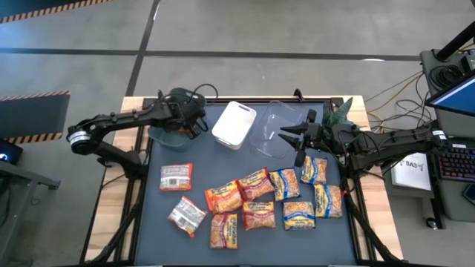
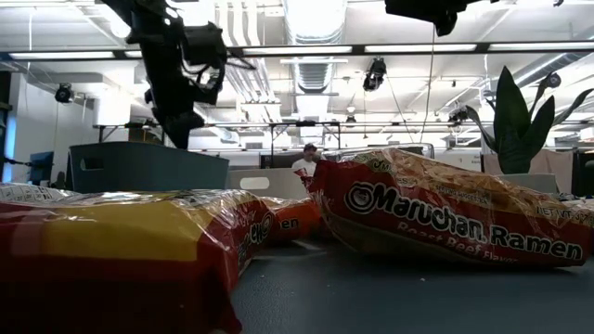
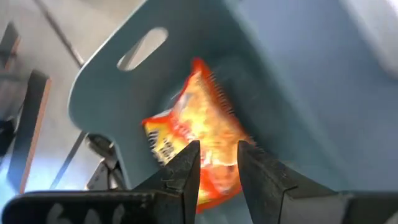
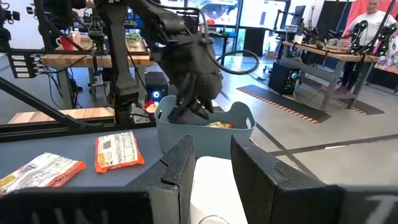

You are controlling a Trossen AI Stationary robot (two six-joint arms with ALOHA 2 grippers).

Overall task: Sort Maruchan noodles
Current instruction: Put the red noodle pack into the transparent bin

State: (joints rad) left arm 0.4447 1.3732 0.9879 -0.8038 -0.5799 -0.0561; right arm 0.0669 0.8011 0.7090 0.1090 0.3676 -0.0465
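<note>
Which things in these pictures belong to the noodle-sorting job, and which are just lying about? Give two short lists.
Part of the job:
- Maruchan noodles spread on the table
- orange packet in the grey-green bin
- white bin and clear bin
- left tool, open above the grey-green bin
- right tool, over the clear bin

Just lying about:
- plant at the table's far right corner
- laptop

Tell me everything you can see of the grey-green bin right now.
The grey-green bin is a matte plastic tub with rounded corners and an oval handle slot near its rim. It stands upright at the table's back left, beside the white bin. An orange packet is inside, tilted against a wall. The left gripper hangs over the opening, fingers apart, not touching the bin.
</note>
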